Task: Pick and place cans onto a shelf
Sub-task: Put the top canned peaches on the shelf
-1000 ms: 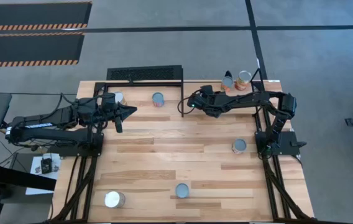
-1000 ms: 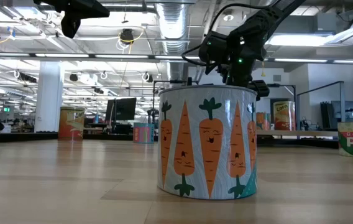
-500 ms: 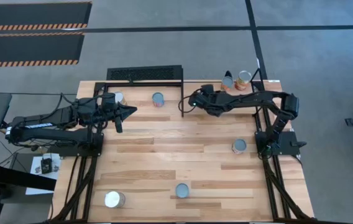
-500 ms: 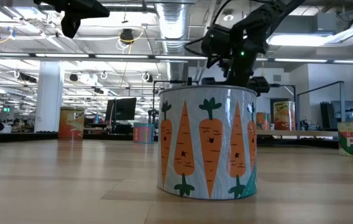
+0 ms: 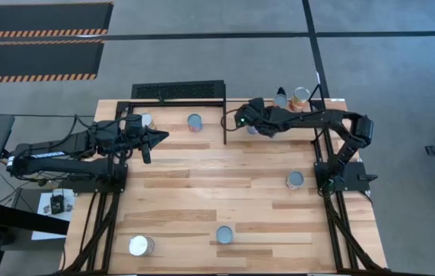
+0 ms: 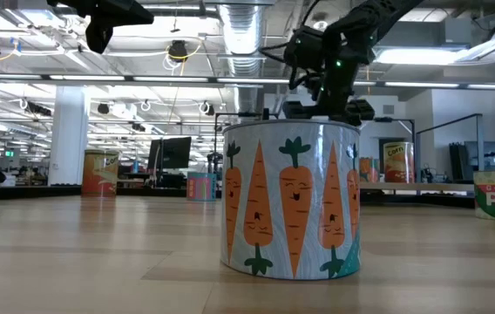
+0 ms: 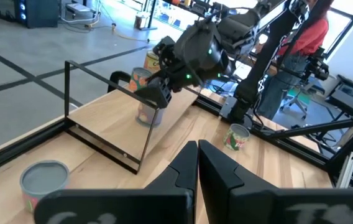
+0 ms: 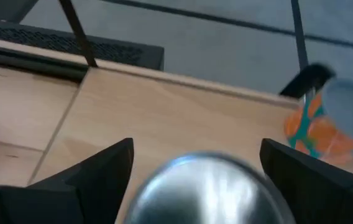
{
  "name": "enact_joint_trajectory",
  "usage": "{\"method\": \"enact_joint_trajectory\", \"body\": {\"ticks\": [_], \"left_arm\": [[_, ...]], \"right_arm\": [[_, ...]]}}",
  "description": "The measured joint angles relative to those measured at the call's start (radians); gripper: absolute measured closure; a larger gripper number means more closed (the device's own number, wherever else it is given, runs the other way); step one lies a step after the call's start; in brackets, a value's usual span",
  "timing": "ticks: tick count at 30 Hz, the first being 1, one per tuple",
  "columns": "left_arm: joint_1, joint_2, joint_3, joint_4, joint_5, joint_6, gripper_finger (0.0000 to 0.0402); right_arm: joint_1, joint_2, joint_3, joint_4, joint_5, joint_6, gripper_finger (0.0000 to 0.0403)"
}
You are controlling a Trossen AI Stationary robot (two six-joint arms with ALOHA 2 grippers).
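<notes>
**Third can reaches the shelf**

The right gripper (image 5: 253, 126) is open over a silver-topped can (image 8: 202, 190) on the shelf (image 5: 294, 116), where 2 more cans (image 5: 292, 98) stand. 5 remain on the table (image 5: 202, 192). The left gripper (image 5: 156, 136) waits clenched, empty.

Open-plan robotics lab, exposed ceiling ducts (image 6: 239, 26), strip lights (industrial look), office chair (image 7: 297, 99)

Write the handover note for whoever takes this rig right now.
Right claw: open, over a can on the shelf at its open end.
Left claw: shut, empty, hovering over the table on its left side.
Done: two cans stand at the shelf's other end.
Left: shelve the five cans spread over the table.
</notes>
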Motion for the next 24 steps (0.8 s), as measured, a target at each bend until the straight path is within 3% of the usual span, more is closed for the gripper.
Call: {"method": "enact_joint_trajectory", "body": {"ticks": [7, 14, 18, 24], "left_arm": [[0.0, 0.0, 0.0, 0.0, 0.0, 0.011, 0.0401], [0.0, 0.0, 0.0, 0.0, 0.0, 0.012, 0.0401], [0.0, 0.0, 0.0, 0.0, 0.0, 0.012, 0.0402], [-0.001, 0.0, 0.0, 0.0, 0.0, 0.029, 0.0401]], "right_arm": [[-0.01, 0.0, 0.108, -0.033, 0.009, -0.125, 0.0103], [-0.008, 0.0, 0.262, -0.178, 0.051, -0.212, 0.0174], [0.008, -0.002, 0.35, -0.269, 0.045, -0.242, 0.0247], [0.046, -0.057, 0.333, -0.272, -0.041, -0.244, 0.0387]]}}
